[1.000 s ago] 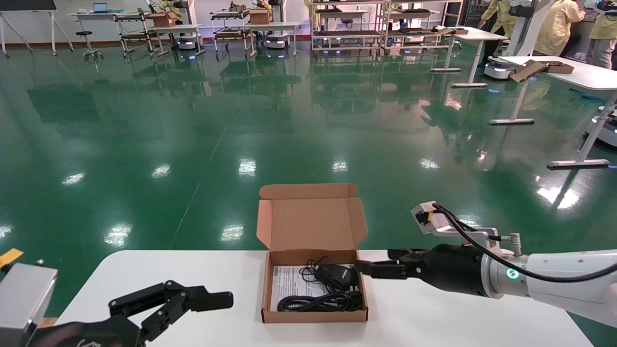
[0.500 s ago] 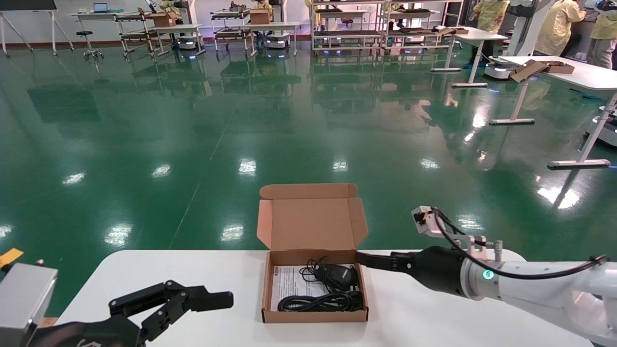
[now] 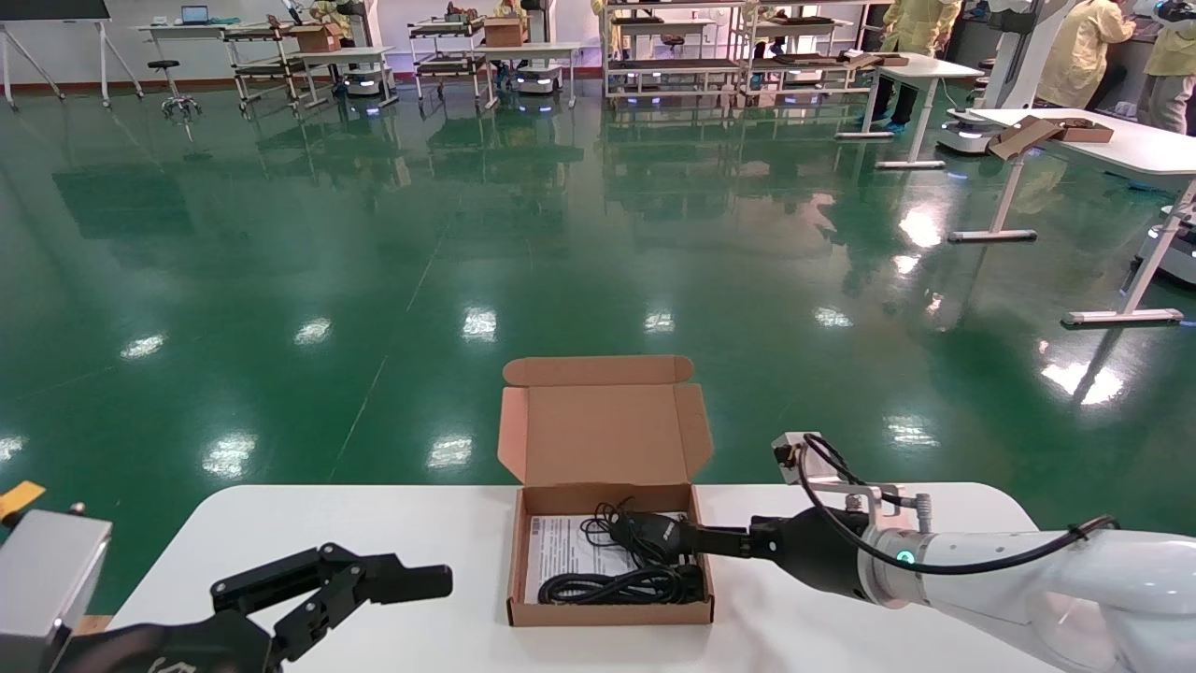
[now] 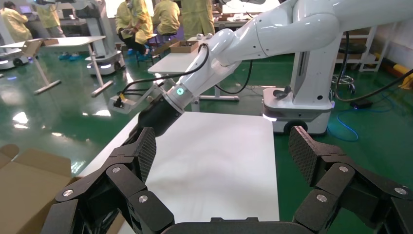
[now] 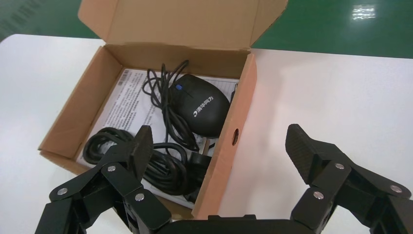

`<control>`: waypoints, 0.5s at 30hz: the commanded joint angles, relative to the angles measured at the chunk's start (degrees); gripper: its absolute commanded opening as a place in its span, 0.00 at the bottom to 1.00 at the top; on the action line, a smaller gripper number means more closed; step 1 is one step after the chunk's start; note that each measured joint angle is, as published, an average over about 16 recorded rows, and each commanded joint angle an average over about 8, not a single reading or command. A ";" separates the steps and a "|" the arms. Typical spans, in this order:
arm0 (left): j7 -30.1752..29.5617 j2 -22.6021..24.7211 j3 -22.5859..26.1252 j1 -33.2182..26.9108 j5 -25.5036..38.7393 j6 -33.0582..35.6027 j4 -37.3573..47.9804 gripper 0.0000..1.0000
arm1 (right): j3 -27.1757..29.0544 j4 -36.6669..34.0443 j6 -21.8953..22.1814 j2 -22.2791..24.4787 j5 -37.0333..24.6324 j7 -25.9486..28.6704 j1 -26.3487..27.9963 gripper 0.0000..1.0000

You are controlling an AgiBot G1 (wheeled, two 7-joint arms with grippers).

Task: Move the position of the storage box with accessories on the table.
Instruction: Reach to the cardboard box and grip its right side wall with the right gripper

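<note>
Box sits lower centre of the head view, on the white table, near its far edge. Lid flap stands upright at the back, side tabs folded slightly forward. Inside: white sheet flat on the bottom at the left; black mouse toward the back right corner, lying on the sheet; coiled cable along the front wall.

Right gripper enters from the lower right, arm stretched low over the table. Its fingers are spread wide and straddle the box's right wall: in the right wrist view one finger hangs over the cable inside the box, the other over bare table outside. The wall runs up between them, not yet pinched; whether either finger touches the cardboard cannot be told. In the head view the fingertip reaches the box's right wall, level with the mouse.

Left gripper is in the lower left of the head view, above the table, well apart from the box, fingers spread, holding nothing. The left wrist view shows a corner of the box lid at the lower left and the right arm across the table.
</note>
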 commanded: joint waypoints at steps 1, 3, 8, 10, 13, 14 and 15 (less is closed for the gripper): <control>0.00 0.00 0.00 0.00 0.00 0.00 0.00 1.00 | -0.20 0.18 0.90 -0.46 -0.30 0.41 -0.39 1.00; 0.00 0.00 0.00 0.00 0.00 0.00 0.00 1.00 | -0.43 0.55 1.64 -0.68 -0.64 0.62 -0.91 1.00; 0.00 0.00 0.00 0.00 0.00 0.00 0.00 1.00 | -0.88 1.63 3.28 -1.06 -1.32 1.36 -2.19 1.00; 0.00 0.00 0.00 0.00 0.00 0.00 0.00 1.00 | -1.02 2.10 3.69 -1.15 -1.50 1.76 -2.57 1.00; 0.00 0.00 0.00 0.00 0.00 0.00 0.00 1.00 | -1.23 2.78 4.07 -1.24 -1.77 2.44 -3.00 1.00; 0.00 0.00 0.00 0.00 0.00 0.00 0.00 1.00 | -1.30 2.99 4.18 -1.26 -1.86 2.68 -3.13 0.97; 0.00 0.00 0.00 0.00 0.00 0.00 0.00 1.00 | -1.37 3.19 4.30 -1.28 -1.93 2.91 -3.25 0.89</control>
